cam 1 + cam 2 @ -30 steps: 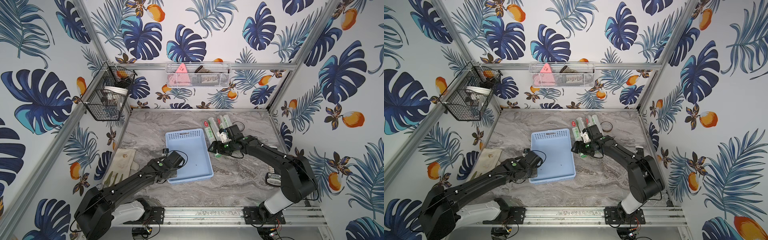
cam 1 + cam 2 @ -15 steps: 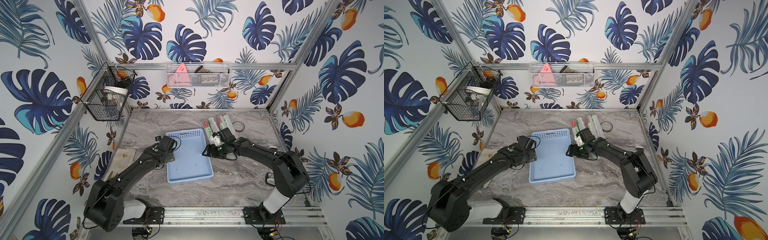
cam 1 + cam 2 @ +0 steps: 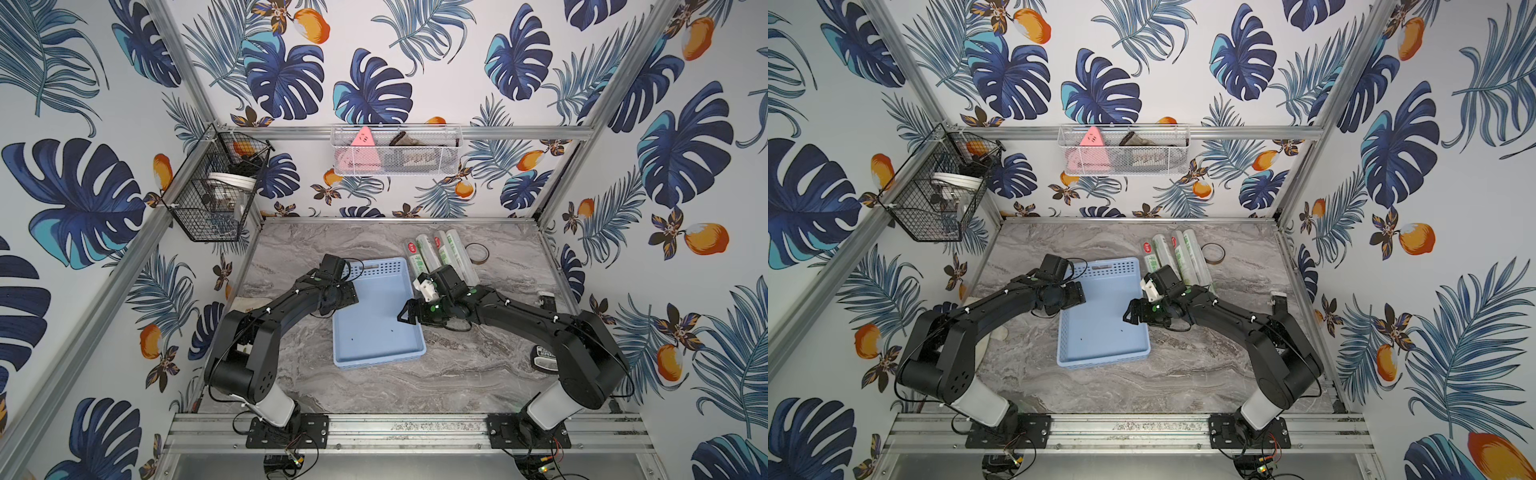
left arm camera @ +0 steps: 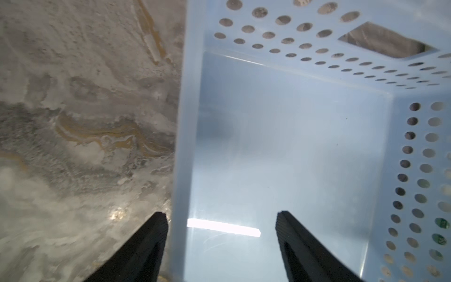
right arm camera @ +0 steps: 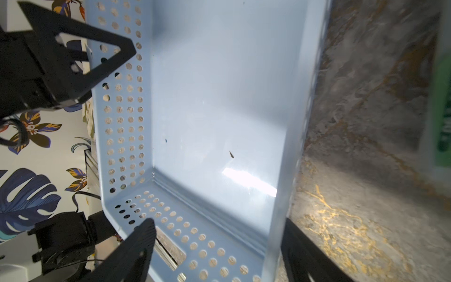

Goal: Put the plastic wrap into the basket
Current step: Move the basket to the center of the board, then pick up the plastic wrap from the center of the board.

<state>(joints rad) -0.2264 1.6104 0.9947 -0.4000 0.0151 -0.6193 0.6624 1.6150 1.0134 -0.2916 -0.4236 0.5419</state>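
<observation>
Astride the basket [image 3: 374, 328] walls, left gripper [image 4: 220, 213] and right gripper [image 5: 218, 221] are held open and empty; the nearest roll [image 3: 416, 262] should be gripped mid-length.

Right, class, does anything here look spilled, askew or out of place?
Nothing looks spilled or damaged. The one oddity is two small dark specks lying on the otherwise bare floor of the basket.

Basket [image 3: 374, 332] central on table [image 3: 457, 374], plastic wrap [image 3: 428, 253] behind-right of it, tape ring [image 3: 478, 261] right of the wrap
</observation>
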